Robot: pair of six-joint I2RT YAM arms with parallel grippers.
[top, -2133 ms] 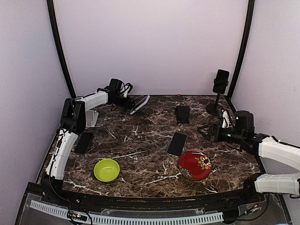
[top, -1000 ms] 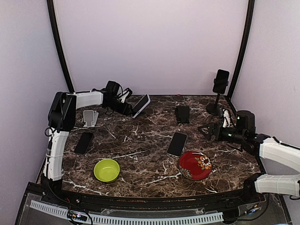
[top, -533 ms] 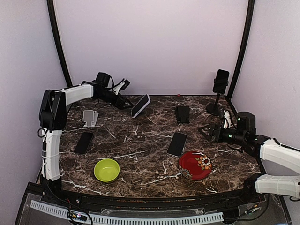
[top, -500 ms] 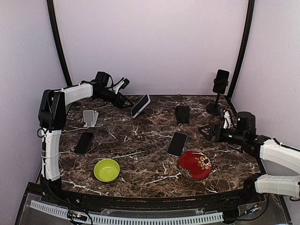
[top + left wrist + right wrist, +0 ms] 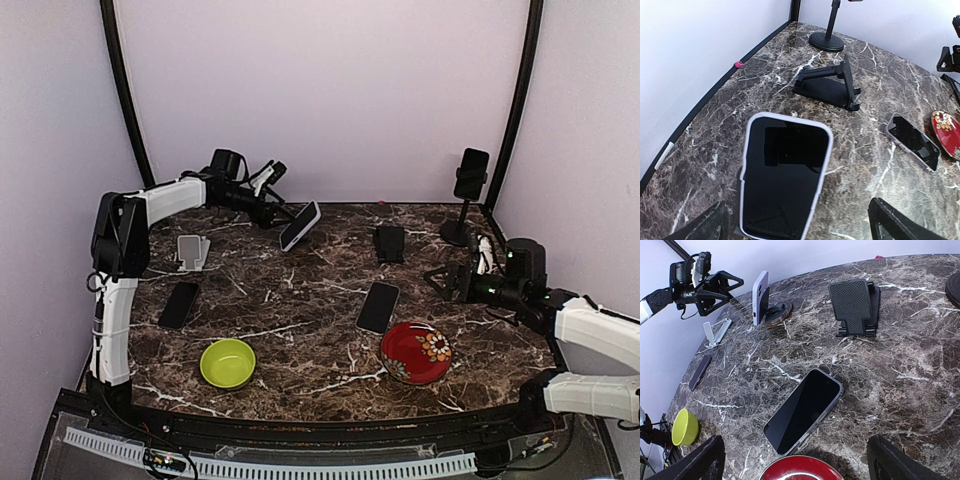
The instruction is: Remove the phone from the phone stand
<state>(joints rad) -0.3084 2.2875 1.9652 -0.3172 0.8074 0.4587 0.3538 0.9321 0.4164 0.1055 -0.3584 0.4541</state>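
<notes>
Phone (image 5: 785, 180): white-cased, leaning tilted on its stand, just ahead of the left gripper (image 5: 280, 190).
Phone stand (image 5: 777, 311): round base behind the phone.
Left gripper: jaws spread wide, holding nothing.
Right gripper (image 5: 437, 278): wide, empty, well apart from the phone.

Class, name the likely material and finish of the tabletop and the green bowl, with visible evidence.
Tabletop: looks like polished dark marble or marble-print laminate; white veins, slight sheen. Green bowl: probably smooth plastic; uniform lime colour, soft shine.
</notes>
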